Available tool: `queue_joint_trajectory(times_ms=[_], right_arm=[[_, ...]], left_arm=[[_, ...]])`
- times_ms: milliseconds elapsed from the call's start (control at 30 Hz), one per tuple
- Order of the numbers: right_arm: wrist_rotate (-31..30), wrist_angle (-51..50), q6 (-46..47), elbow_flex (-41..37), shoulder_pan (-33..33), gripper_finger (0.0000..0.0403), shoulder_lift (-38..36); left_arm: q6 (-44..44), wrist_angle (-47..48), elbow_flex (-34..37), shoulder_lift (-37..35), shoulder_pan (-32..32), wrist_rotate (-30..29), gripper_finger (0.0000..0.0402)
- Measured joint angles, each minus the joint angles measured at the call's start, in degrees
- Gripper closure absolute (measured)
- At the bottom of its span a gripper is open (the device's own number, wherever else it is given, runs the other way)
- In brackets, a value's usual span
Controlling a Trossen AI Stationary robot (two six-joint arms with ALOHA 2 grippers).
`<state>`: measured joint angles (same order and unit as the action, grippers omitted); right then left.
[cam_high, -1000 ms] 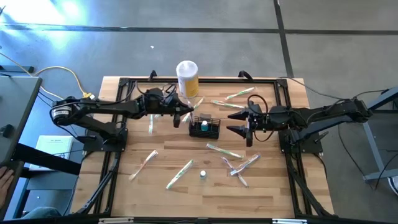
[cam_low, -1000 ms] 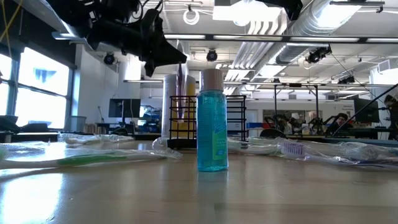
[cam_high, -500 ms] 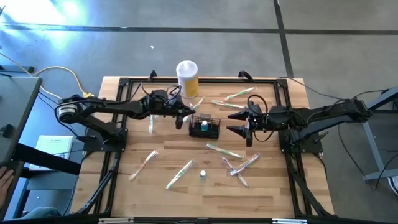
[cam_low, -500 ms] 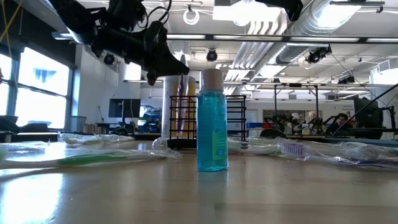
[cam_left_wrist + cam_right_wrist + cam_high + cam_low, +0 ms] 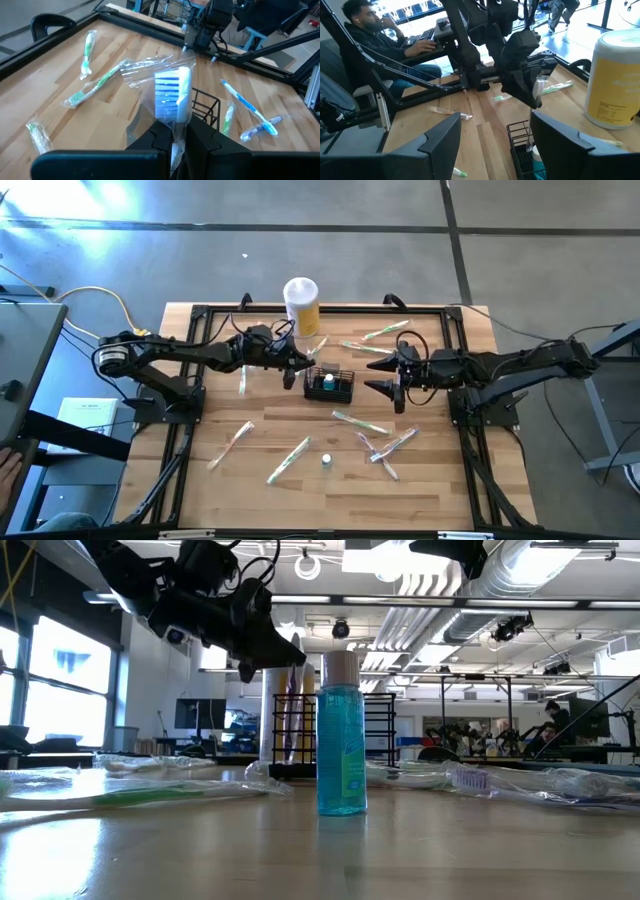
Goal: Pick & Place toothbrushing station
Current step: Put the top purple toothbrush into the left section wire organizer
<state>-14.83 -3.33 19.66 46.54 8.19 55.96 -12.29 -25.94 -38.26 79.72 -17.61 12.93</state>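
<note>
- Near edge of table (image 5: 440, 490): small blue bottle (image 5: 341, 735) stands upright, white cap, closest to the low camera; in the high view it sits near the front centre (image 5: 326, 461).
- Around it: wrapped toothbrushes lie scattered flat on the wood, e.g. a green one (image 5: 289, 459) just left of the bottle and a cluster (image 5: 385, 448) to its right.
- Mid-table: toothbrushing station (image 5: 330, 384), black wire-mesh basket, upright on the table between the two grippers, something blue inside it. In the low view it stands straight behind the bottle (image 5: 292, 735).
- Left gripper (image 5: 291, 370): arm stretched in from the left, roughly level, wrist raised off the table, tip just left of and above the basket's left side. Fingers pinched narrow on a wrapped toothbrush (image 5: 172, 97), white head with blue bristles sticking out past the fingers, clear wrapper trailing.
- Right gripper (image 5: 392, 377): arm reaches in from the right, held level, tip just right of the basket, apart from it. Fingers (image 5: 435, 145) spread wide, nothing between them.
- Far side: tall yellow-and-white canister (image 5: 301, 305) upright behind the basket, near the back rail.
- Beyond the table, right wrist view: a seated person (image 5: 380, 42) at a desk.
</note>
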Motion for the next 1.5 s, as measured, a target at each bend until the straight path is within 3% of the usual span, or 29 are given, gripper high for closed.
queue_joint_trajectory(times_ms=[567,1067,1500], right_arm=[[0.0,0.0,-0.4,0.0,-0.5,0.0172,0.0],[0.0,0.0,0.2,0.0,-0.5,0.0172,0.0],[0.0,0.4,1.7,0.0,-0.5,0.0172,0.0]], left_arm=[[1.0,2.1,0.0,0.0,0.0,1.3,0.0369],[-0.2,2.1,0.0,-0.1,0.0,0.0,0.0272],[1.6,2.0,0.0,-4.7,0.0,0.9,0.0264]])
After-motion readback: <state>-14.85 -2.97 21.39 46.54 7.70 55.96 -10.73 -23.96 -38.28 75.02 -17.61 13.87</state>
